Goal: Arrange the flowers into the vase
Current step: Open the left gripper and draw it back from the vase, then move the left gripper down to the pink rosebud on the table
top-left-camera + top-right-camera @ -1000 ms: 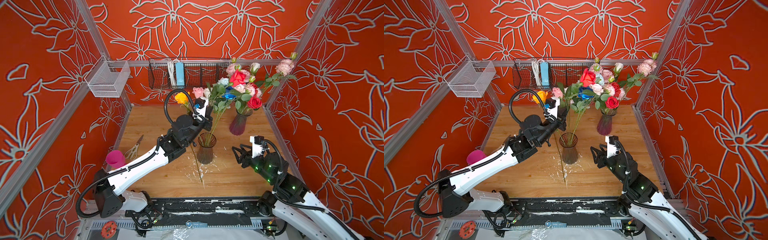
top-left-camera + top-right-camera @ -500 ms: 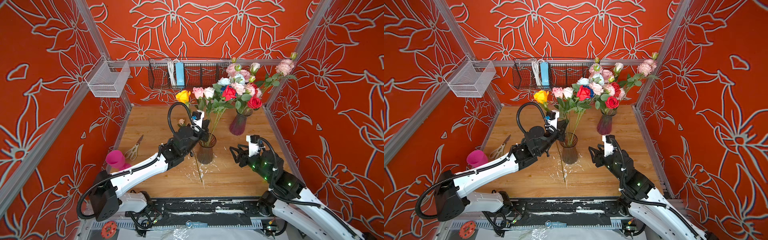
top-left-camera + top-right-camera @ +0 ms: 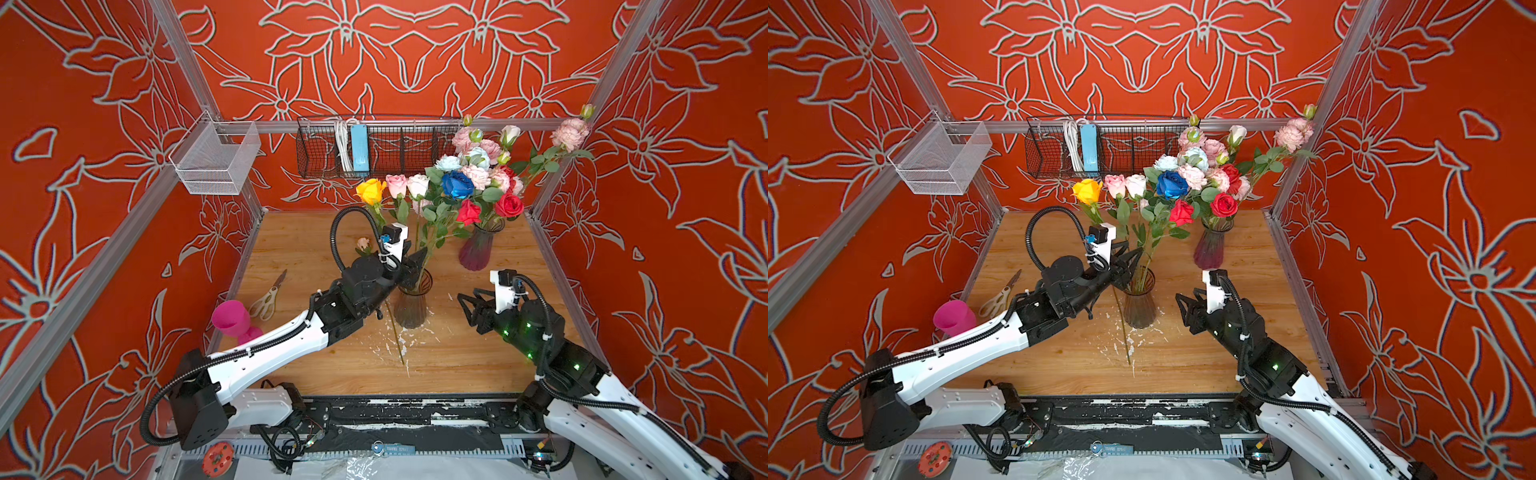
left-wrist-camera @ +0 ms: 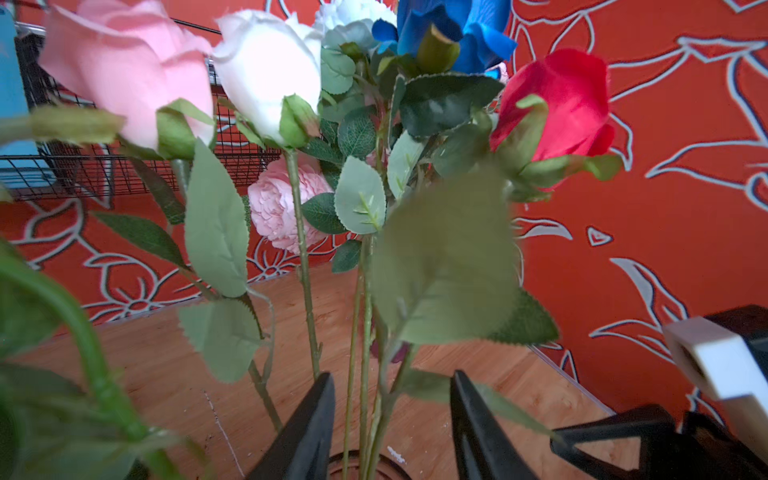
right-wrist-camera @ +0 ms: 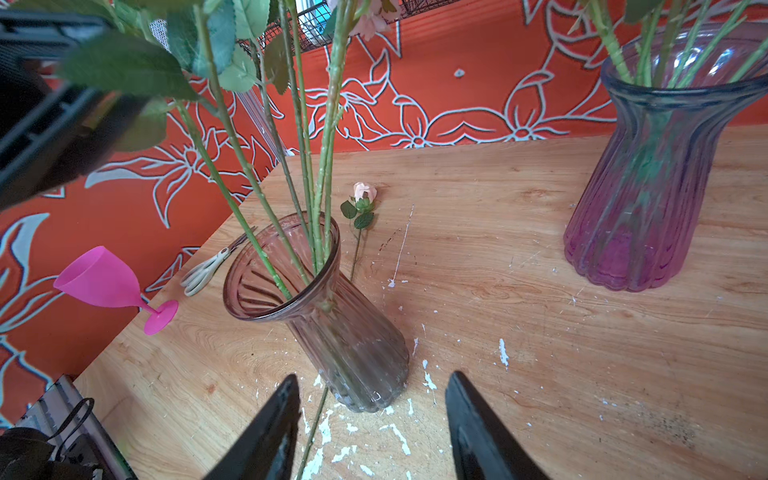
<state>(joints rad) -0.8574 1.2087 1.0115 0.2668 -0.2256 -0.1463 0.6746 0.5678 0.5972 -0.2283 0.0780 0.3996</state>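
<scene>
Left wrist view shows the left fingers (image 4: 309,419) spread apart, flanking green stems of the roses (image 4: 266,70) without pinching them. In both top views the roses stand in the grey glass vase (image 3: 411,309) at frame centre. Right fingers (image 5: 272,424) gape empty to the right of it, above the desk (image 5: 540,332).

A pink goblet (image 3: 230,318) is seen tilted at the left edge of the counter (image 3: 436,374), with scissors (image 3: 268,297) laid just beside it. A black wire basket (image 3: 407,149) holding a blue power strip (image 3: 360,147) is hung on the back wall. A white mesh basket (image 3: 216,166) is mounted at the left rail.
</scene>
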